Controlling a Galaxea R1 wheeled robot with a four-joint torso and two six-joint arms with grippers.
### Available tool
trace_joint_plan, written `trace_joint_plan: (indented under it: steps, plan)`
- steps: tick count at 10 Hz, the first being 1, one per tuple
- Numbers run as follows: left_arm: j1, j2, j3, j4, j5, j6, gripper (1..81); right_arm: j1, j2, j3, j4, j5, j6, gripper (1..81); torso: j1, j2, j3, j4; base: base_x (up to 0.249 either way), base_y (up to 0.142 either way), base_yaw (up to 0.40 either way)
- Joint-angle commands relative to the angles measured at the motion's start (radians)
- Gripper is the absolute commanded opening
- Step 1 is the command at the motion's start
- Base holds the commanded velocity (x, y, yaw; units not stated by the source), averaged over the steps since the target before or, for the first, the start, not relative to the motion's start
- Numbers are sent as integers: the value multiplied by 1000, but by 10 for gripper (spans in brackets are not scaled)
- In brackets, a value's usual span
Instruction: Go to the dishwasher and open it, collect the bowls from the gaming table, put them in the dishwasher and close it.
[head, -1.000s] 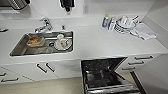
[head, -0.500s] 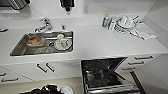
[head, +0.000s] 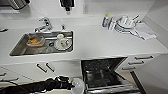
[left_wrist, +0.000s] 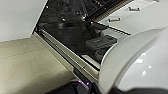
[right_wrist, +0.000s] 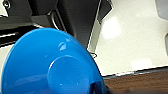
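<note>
In the head view, the dishwasher (head: 103, 73) is seen open under the counter (head: 100, 42), right of the sink (head: 42, 43). A white bowl (head: 77, 86) is gripped by the left gripper (head: 71, 85) just left of its door. In the left wrist view, the white bowl (left_wrist: 135, 62) is held beside the dishwasher (left_wrist: 75, 27). In the right wrist view, a blue bowl (right_wrist: 50, 65) is carried; the right gripper's grip cannot be told.

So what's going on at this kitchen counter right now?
The robot is at the dishwasher, whose door is down and whose dark inside is exposed. Its left arm reaches in low in the head view with a white bowl at the left claw, just beside the open door. The right wrist view shows a blue bowl close up at the right claw. Neither bowl is in the racks yet. On the counter above, the sink holds a few dishes.
</note>
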Motion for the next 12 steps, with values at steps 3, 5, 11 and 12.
trace_joint_plan:
  steps: [3, 5, 11, 12]
  plan:
    - [-168, 175, -97, -43, 40, -25, 10, -8, -28, 10, -5, -84, 0, 10, 0, 0, 0, 0, 0, 0, 0]
    - [-220, 263, -148, -61, 57, -25, 10, 1, -23, 10, -5, -84, 1, 10, 0, 0, 0, 0, 0, 0, 0]
    - [-288, 451, -274, -67, 124, -25, 10, 1, -14, 6, -6, -66, 0, 10, 1, 1, -1, 0, 0, 0, 0]
    - [-290, 454, -274, -67, 124, -26, 10, 1, -11, 6, -8, -66, 0, 10, 1, 1, -1, 0, 0, 0, 0]
